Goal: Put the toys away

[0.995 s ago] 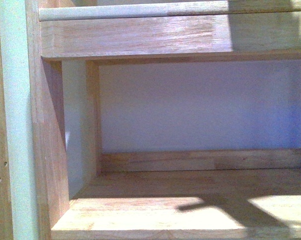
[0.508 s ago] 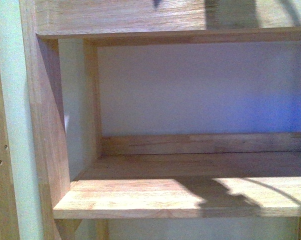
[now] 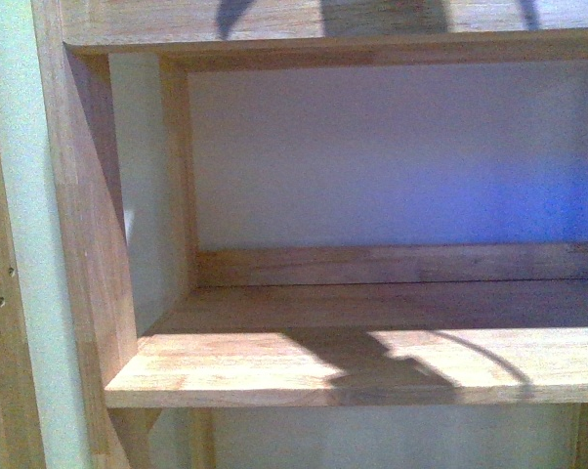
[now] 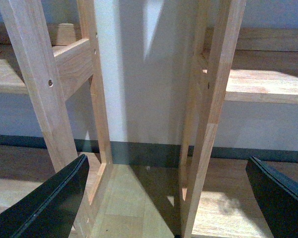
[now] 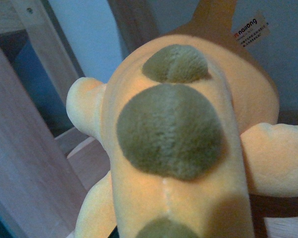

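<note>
Front view: a bare pale wooden shelf board (image 3: 274,366) lies at six o'clock, with no arm showing.

Left wrist view: the left gripper (image 4: 171,198) hangs spread and empty before wooden shelf posts (image 4: 213,99).

Right wrist view: the soft orange-yellow plush animal with olive spots (image 5: 178,148) fills the frame, its long axis running six to twelve o'clock. It is presumably carried by the right gripper, whose jaws are hidden, so I cannot tell.

plush toy (image 5: 178,148) cropped by frame edges, right fingers hidden behind it, label print (image 5: 248,27) illegible
</note>
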Controlling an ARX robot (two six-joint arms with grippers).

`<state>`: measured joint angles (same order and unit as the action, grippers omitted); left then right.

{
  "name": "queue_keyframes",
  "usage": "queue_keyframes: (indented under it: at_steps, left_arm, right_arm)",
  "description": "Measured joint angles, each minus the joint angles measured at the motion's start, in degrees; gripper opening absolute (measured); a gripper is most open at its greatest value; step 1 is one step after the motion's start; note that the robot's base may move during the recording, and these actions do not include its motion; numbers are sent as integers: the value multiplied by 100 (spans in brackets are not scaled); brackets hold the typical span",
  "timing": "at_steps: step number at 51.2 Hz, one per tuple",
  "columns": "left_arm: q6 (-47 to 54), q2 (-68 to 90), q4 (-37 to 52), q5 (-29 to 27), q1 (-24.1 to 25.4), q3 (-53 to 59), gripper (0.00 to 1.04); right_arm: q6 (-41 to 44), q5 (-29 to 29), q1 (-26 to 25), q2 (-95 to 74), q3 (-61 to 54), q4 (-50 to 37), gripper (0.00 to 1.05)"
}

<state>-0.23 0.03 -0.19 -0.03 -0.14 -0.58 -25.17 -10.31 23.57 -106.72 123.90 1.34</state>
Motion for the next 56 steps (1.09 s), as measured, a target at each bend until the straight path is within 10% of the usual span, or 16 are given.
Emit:
queue_keyframes:
  at_steps: [56]
  left_arm:
    - [0,0,0,0,0,0,99]
  right_arm:
    - [-310,-433,131,-1532,2258,638,16]
